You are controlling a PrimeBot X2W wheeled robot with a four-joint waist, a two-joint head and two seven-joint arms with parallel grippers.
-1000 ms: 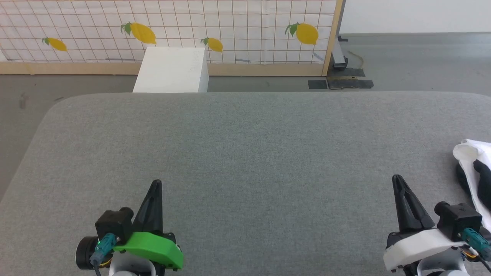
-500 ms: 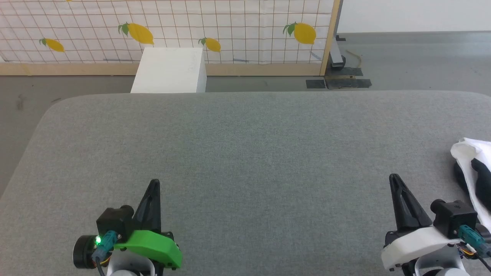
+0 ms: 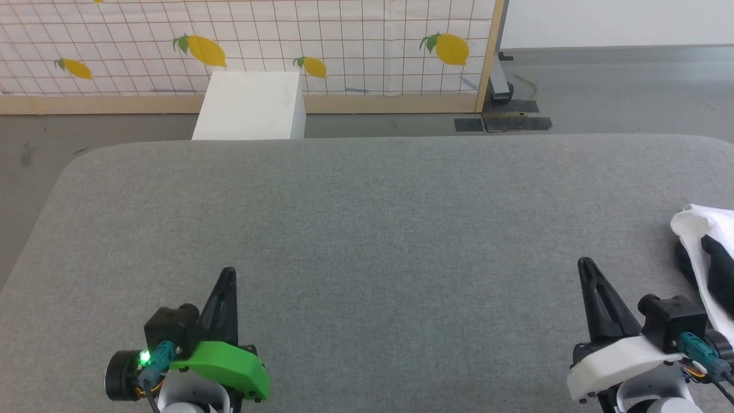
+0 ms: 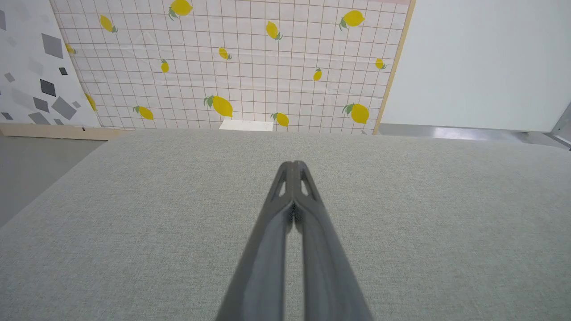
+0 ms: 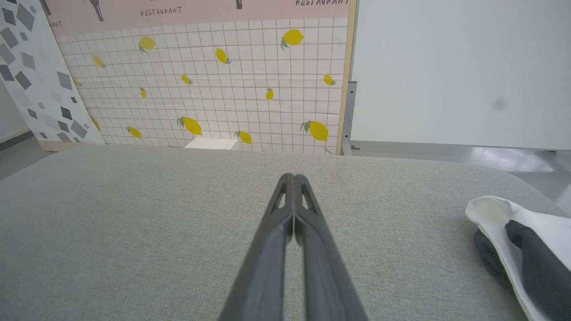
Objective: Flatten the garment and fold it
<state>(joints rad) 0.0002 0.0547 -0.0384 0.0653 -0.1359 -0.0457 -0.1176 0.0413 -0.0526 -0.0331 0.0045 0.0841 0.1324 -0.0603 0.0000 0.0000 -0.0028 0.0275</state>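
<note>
The garment (image 3: 701, 238), white with black parts, lies crumpled at the right edge of the grey padded table (image 3: 367, 229); the right wrist view shows the garment (image 5: 548, 229) at the lower right. My right gripper (image 3: 585, 265) is shut and empty, to the left of the garment and apart from it. In its own wrist view the right gripper (image 5: 291, 177) has both fingers pressed together. My left gripper (image 3: 228, 272) hovers shut and empty over the near left of the table, far from the garment; the left wrist view shows this left gripper (image 4: 294, 164) with its tips touching.
A white box (image 3: 249, 106) stands on the floor behind the table's far edge. A lemon-print tiled panel (image 3: 287, 40) with a wooden frame closes off the back. Grey floor lies to the left and far right.
The whole head view has shifted slightly to the left, so the camera has moved. Both grippers stay shut and in the same stance; the garment has not been touched.
</note>
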